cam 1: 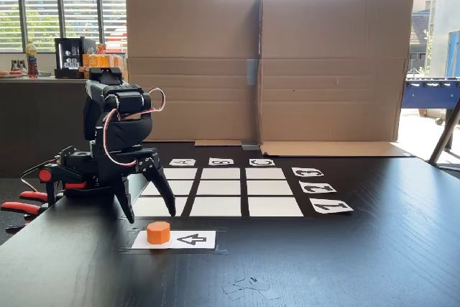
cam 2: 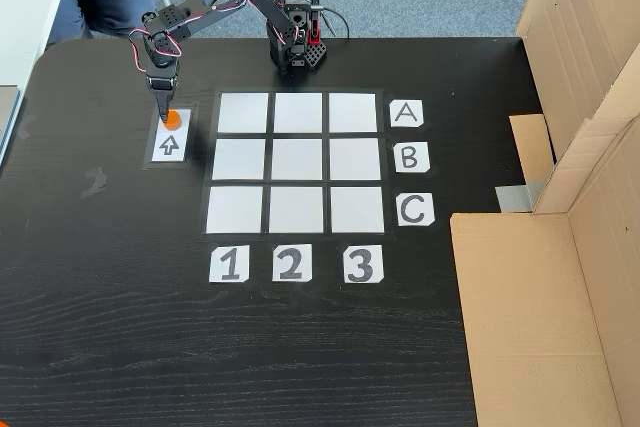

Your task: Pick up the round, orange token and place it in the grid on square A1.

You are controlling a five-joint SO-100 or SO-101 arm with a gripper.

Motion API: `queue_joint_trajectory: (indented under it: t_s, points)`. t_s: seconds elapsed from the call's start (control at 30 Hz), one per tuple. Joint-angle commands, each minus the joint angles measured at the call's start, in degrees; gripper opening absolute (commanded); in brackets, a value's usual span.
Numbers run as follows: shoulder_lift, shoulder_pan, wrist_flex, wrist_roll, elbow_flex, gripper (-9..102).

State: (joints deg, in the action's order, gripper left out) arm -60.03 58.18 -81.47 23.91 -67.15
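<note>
The orange token [cam 1: 158,232] stands on one end of a white arrow card [cam 1: 192,239], in front of the grid [cam 1: 220,189]. From above, the token [cam 2: 173,119] peeks out beside the fingers, at the top of the arrow card [cam 2: 170,142]. My gripper [cam 1: 149,215] hangs open, fingers pointing down, just above and behind the token. In the top-down fixed view the gripper [cam 2: 163,107] sits left of the grid [cam 2: 296,162]. Square A1 [cam 2: 243,113] is the corner cell nearest the gripper. From the side, square A1 [cam 1: 180,205] is partly hidden by a finger.
Cards A [cam 2: 404,113], B, C and 1 [cam 2: 228,264], 2, 3 edge the grid. A cardboard wall [cam 1: 266,62] stands behind the table. The arm base [cam 2: 296,42] is at the left edge, with red clamps [cam 1: 21,206] beside it. Tape scraps [cam 1: 244,289] lie near the front.
</note>
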Motion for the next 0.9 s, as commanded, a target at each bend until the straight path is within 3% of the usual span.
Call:
queue_joint_trajectory:
  t_s: [0.0,0.87]
  points:
    - [0.09,-0.70,-0.18,0.35,2.46,31]
    - [7.65,-2.29,0.18,0.18,7.21,31]
